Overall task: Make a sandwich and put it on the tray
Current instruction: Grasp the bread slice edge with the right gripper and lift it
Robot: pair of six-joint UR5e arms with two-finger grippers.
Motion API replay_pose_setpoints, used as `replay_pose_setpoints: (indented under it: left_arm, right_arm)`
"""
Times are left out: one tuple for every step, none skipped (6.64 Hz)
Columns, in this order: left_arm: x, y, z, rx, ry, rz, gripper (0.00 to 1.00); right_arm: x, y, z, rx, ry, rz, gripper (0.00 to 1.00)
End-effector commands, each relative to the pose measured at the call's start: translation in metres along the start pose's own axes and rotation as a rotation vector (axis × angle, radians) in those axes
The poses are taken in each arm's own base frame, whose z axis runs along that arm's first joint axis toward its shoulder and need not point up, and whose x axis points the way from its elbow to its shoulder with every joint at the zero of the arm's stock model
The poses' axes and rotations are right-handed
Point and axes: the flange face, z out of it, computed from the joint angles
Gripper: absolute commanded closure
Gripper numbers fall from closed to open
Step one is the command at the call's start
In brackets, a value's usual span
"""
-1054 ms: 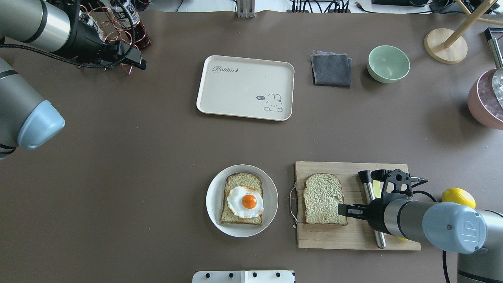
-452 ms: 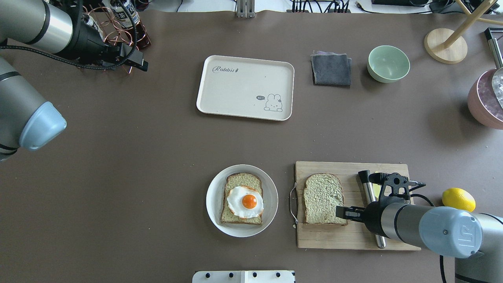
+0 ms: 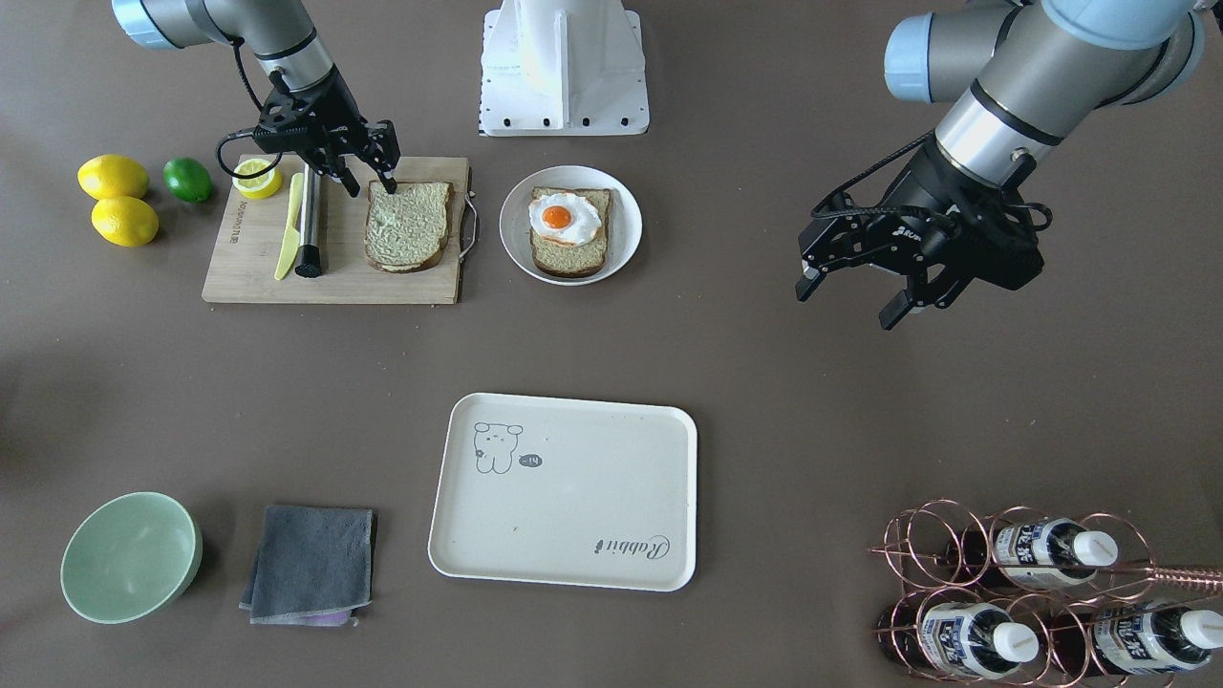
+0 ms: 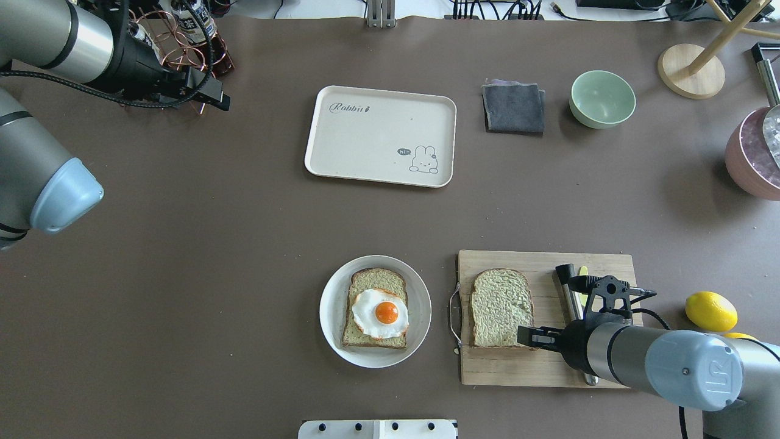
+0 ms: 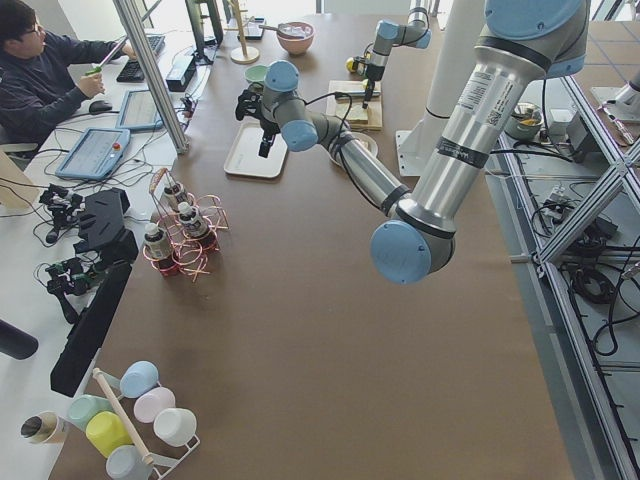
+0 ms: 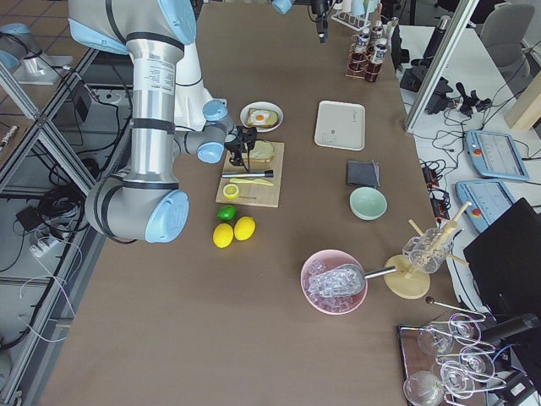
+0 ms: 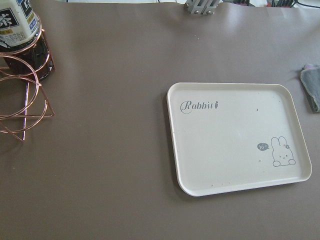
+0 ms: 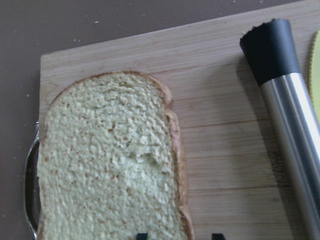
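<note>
Currently the right gripper (image 4: 529, 335) sits low at the corner of the bread slice (image 4: 501, 305) on the cutting board (image 4: 548, 369), lower right of the overhead view. Its jaws are more than half open and straddle the crust. A second slice (image 4: 376, 280) bearing the egg (image 4: 379, 313) lies on the plate (image 4: 332, 305), lower centre. The tray (image 4: 365, 146) rests upper centre. The left gripper (image 3: 848, 301) hangs spread wide at upper right of the front-facing view.
</note>
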Motion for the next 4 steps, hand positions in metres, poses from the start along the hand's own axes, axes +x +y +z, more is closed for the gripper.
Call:
replay_pose_setpoints:
  left_arm:
    - [0.002, 0.0, -0.002, 0.003, 0.004, 0.003, 0.0]
    - [0.003, 0.001, -0.003, 0.003, 0.006, 0.003, 0.0]
    - [0.002, 0.001, -0.002, 0.002, 0.005, 0.002, 0.0]
    - [0.005, -0.002, -0.002, 0.004, 0.007, 0.004, 0.0]
  right_arm:
    - [0.0, 0.002, 0.001, 0.003, 0.001, 0.004, 1.0]
    - [0.0, 0.001, 0.0, 0.004, 0.0, 0.002, 1.0]
    - [-0.003, -0.005, -0.006, 0.011, -0.012, 0.008, 1.0]
    - [-0.011, -0.014, -0.022, 0.02, -0.04, 0.022, 1.0]
